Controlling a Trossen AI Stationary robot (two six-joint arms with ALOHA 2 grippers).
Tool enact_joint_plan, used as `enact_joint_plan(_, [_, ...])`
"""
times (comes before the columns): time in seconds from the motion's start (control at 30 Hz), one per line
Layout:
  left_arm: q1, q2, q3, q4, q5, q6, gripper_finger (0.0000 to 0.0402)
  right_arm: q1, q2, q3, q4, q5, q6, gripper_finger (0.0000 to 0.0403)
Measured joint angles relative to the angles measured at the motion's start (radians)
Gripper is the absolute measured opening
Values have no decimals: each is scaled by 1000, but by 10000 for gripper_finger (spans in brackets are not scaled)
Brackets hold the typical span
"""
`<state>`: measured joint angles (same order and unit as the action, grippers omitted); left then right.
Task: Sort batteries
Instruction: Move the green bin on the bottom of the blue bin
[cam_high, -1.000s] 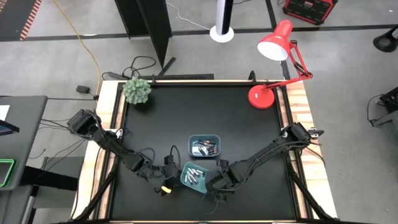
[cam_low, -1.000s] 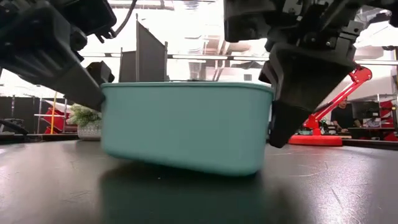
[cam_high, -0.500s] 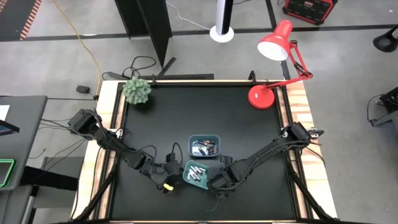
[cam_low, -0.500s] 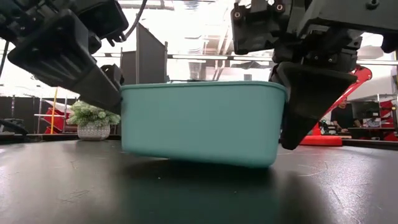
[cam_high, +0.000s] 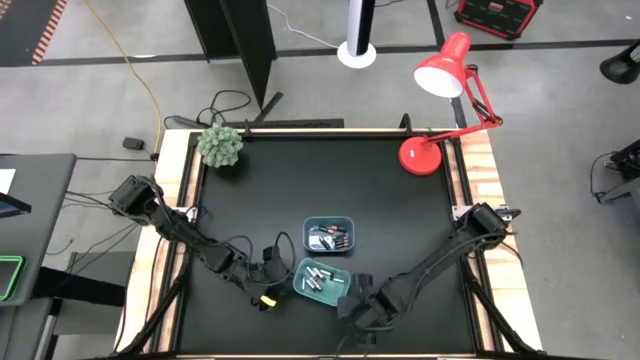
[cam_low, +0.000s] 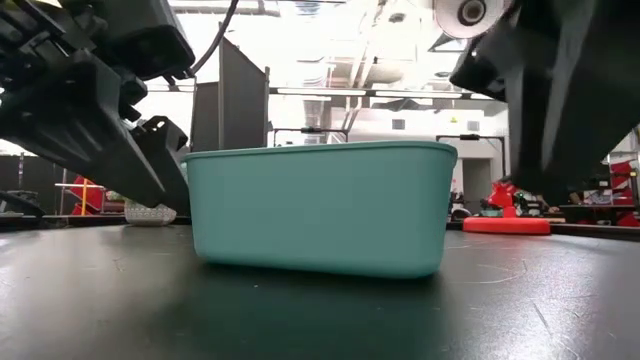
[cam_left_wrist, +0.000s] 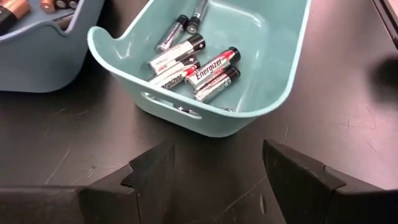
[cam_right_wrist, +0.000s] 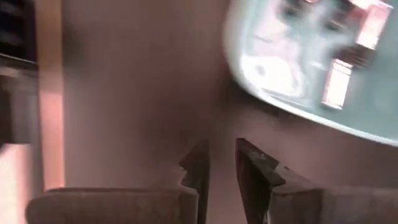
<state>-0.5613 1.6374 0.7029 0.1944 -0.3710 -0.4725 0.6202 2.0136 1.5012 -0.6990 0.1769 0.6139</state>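
A teal tray (cam_left_wrist: 273, 93) sits flat on its bottom on the black table, with several batteries (cam_left_wrist: 196, 62), silver and black with red bands, lying inside. Just beyond it stands a blue tray (cam_high: 329, 222) that also holds batteries (cam_high: 328, 238). My left gripper (cam_left_wrist: 216, 152) is open a short way off the teal tray's left wall (cam_high: 298, 278), touching nothing. Off the tray's near right corner my right gripper (cam_right_wrist: 222, 155) hangs with a narrow gap between its fingers and nothing in it.
A small potted plant (cam_high: 220, 145) stands at the far left corner and a red desk lamp (cam_high: 425, 155) at the far right. The far part of the black table (cam_high: 300, 180) is bare. Wooden rails (cam_high: 480, 180) run along the table's sides.
My right gripper carried the tilted teal tray by its right wall a little toward the table's right. It then let go and drew off toward the near right. The tray now rests flat on the table. My left gripper stayed beside the tray's left wall.
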Motion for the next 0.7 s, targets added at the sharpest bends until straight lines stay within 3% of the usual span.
enact_joint_plan(0.3, [3, 0, 0, 8, -30, -45, 237, 11, 3, 0, 194, 62, 7, 84])
enact_joint_plan(0.7, [4, 1, 0, 91, -33, -24, 237, -42, 3, -1, 13, 97, 92, 81])
